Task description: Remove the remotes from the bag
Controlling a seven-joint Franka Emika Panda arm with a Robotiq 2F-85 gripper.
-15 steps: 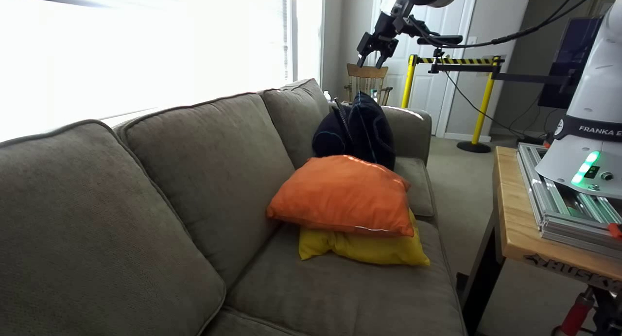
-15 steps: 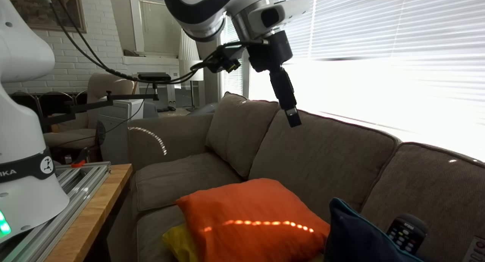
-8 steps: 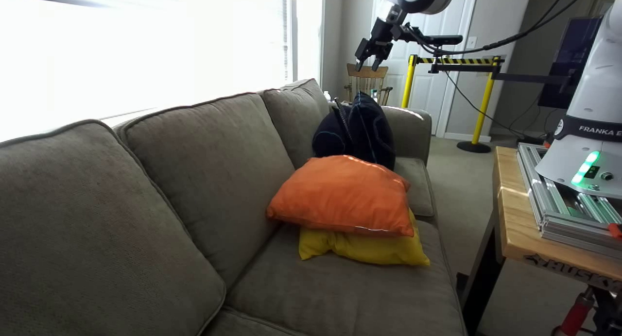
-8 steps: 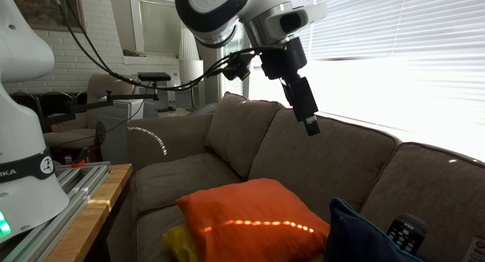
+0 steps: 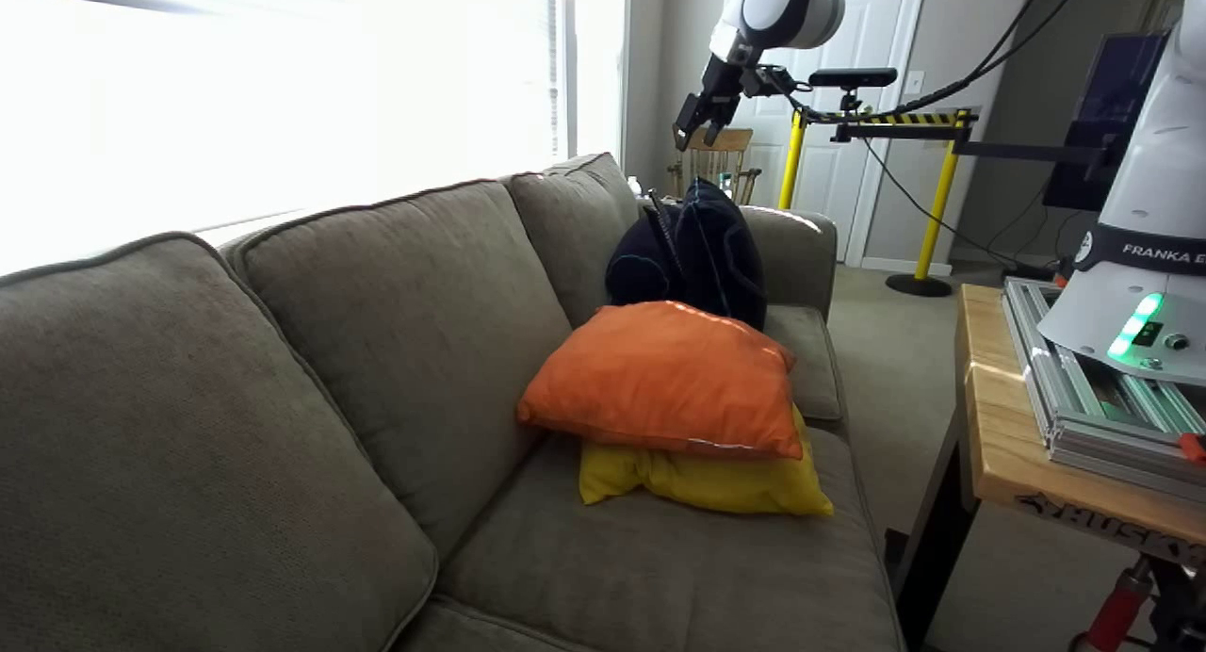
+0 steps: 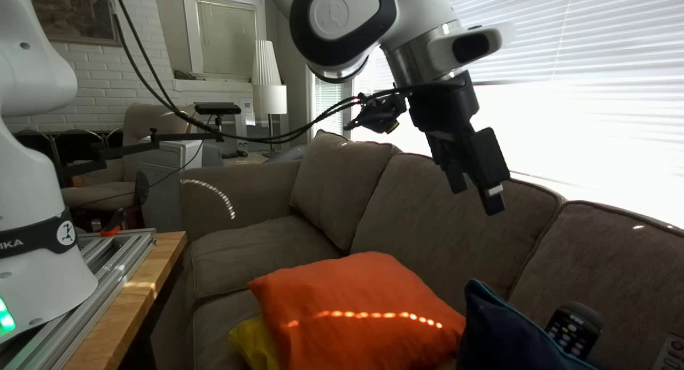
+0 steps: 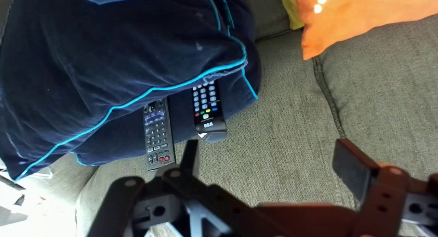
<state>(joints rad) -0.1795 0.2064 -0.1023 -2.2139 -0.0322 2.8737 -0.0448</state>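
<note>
In the wrist view, one end each of the black remote (image 7: 207,107) and grey remote (image 7: 159,137), left of centre, is hidden under a fold of the navy bag (image 7: 130,52), cut off at upper left. The fingers (image 7: 386,196) are blurred and cut by the bottom edge. In both exterior views the orange cushion (image 5: 660,374) hides part of the yellow cushion (image 5: 702,482).

Daylight enters through the window (image 5: 283,105), burnt largely to white in both exterior views, while on my feed I see the sofa (image 5: 405,332) in dim, muted tones. A dotted line of bright spots crosses the orange cushion (image 6: 352,287) in an exterior view; another curves over the sofa arm (image 6: 248,196). In my wrist view, the black remote (image 7: 207,107) shows legible keys, the gripper fingers (image 7: 350,168) in the foreground appear soft, and the lower left corner glares white.
</note>
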